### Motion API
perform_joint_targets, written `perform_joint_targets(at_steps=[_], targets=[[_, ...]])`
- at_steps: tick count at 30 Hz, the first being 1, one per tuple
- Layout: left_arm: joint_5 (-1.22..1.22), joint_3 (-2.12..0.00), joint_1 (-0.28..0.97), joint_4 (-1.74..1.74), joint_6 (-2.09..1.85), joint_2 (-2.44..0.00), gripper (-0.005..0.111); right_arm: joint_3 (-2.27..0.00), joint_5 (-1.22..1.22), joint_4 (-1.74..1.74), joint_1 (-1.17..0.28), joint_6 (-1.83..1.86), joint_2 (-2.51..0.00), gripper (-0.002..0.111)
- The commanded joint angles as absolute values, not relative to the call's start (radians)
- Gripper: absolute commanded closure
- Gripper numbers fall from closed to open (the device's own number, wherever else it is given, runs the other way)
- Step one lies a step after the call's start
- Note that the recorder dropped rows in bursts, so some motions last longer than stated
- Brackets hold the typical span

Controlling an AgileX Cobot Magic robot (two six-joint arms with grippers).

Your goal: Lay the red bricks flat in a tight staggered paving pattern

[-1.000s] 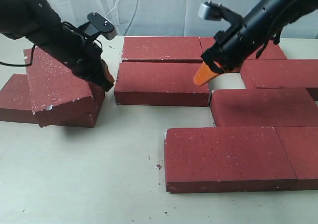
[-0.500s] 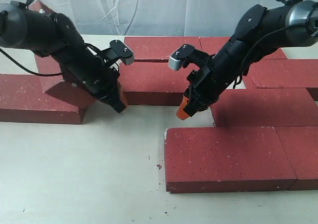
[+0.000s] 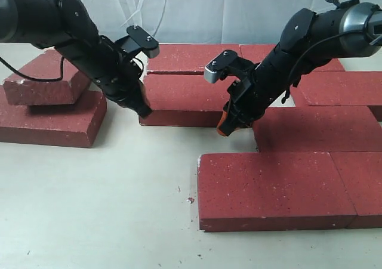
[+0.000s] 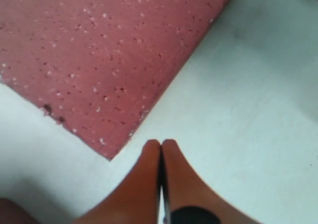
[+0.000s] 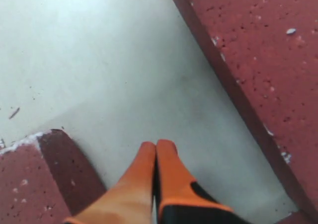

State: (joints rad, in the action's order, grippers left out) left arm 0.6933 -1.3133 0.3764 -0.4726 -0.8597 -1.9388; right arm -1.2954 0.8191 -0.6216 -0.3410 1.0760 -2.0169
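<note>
The left brick (image 3: 43,78) now lies flat atop another. Left tool (image 3: 143,109) and right tool (image 3: 223,126), both closed and empty, flank the centre brick (image 3: 185,94). Step: tightening rows. Next move likely calls for pushing it right, flush.

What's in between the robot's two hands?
A flat red brick, its front side running from the left fingers to the right fingers. The exterior view shows it.
</note>
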Motion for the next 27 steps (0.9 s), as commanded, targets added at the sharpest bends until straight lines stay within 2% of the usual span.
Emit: perform_joint_targets(at_steps=[1, 4, 8, 16, 27], targets=[[0.673, -1.311, 0.378, -0.383, -0.744, -1.941, 0.107, -1.303, 0.847, -0.612, -0.339, 1.076, -2.016, 0.109], [0.755, -1.307, 0.38, -0.353, -0.739, -1.961, 0.107, -1.303, 0.858, -0.612, -0.339, 1.076, -2.02, 0.109], [0.749, -1.307, 0.38, -0.342, -0.741, -2.0, 0.107, -1.303, 0.858, -0.612, -0.339, 1.076, -2.039, 0.109], [0.528, -1.307, 0.38, -0.378, -0.744, -2.052, 0.107, -1.303, 0.671, -0.596, -0.337, 1.068, -2.067, 0.109], [0.442, -1.307, 0.382, -0.458, -0.84, -2.094, 0.107, -1.303, 0.563, -0.476, -0.337, 0.946, -2.067, 0.109]])
